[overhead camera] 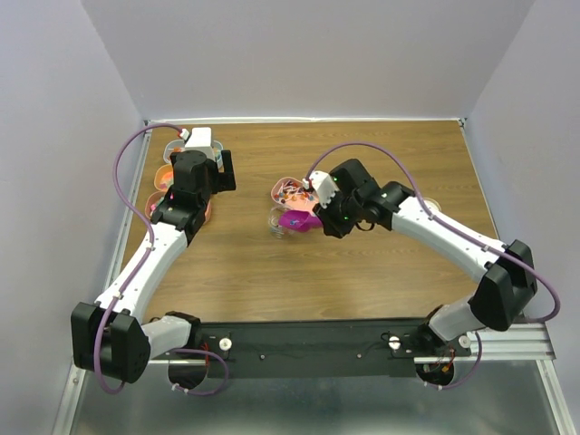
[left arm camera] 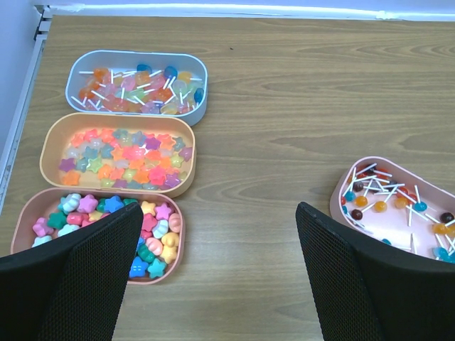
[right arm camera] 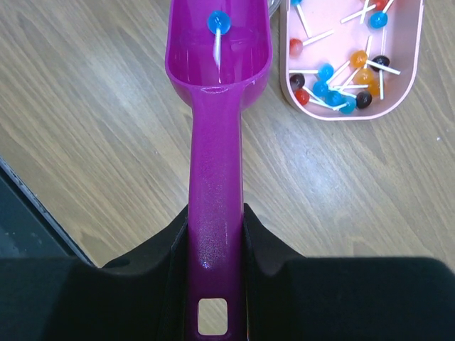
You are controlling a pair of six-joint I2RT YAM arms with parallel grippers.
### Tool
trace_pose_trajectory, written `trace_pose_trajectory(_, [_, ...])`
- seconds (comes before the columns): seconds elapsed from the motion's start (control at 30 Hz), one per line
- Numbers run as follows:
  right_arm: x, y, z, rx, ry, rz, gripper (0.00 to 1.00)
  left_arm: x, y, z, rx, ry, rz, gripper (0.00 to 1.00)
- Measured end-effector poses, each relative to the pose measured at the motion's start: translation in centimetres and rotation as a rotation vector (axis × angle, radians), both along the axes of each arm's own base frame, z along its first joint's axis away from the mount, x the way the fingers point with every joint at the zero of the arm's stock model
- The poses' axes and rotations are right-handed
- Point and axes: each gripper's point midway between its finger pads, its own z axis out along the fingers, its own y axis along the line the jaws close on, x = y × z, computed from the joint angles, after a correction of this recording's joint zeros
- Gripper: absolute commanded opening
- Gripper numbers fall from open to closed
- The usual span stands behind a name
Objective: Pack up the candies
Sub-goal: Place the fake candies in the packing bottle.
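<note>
The candies lie in trays: star-shaped sweets [left arm camera: 128,153] in an orange tray [left arm camera: 117,116], mixed shapes [left arm camera: 153,238] in a pink tray [left arm camera: 178,245], stick candies [left arm camera: 135,89] in a white tray [left arm camera: 135,53]. Small lollipops [right arm camera: 341,89] fill another pink tray [right arm camera: 284,71] at mid-table [overhead camera: 288,188]. My right gripper [right arm camera: 217,217] is shut on the handle of a magenta scoop [right arm camera: 217,106], whose bowl holds one blue lollipop [right arm camera: 217,23] beside that tray. My left gripper [left arm camera: 219,213] hangs open over bare wood between the trays, holding nothing.
A clear round container [overhead camera: 278,223] sits under the scoop's bowl [overhead camera: 297,220]. A cream lid [overhead camera: 431,207] shows behind the right arm. The three left trays stand in a column by the table's left edge [overhead camera: 145,181], mostly hidden under the left arm in the top view.
</note>
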Motion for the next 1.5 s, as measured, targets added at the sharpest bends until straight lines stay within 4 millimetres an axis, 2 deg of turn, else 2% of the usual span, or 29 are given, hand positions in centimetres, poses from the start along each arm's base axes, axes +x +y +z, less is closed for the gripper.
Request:
trace_pose_trajectory(0.67, [0.3,0.7,1.0,-0.163,0.024,0.032,0.01,0.0,0.1,0.0,0.011,0.0,-0.004,0.96])
trace_pose_trajectory(1.07, [0.8,0.5,3.6,-0.181,-0.024,0.057,0.01,0.0,0.1,0.0,0.014,0.0,-0.005,0.95])
trace_pose_trajectory(1.3, [0.6,0.5,3.3,-0.191,-0.02,0.083,0.01,0.0,0.1,0.0,0.016,0.0,-0.006,0.95])
trace_pose_trajectory(1.5, [0.7,-0.1,1.5,-0.271,0.029,0.078,0.01,0.0,0.1,0.0,0.017,0.001,-0.007,0.95])
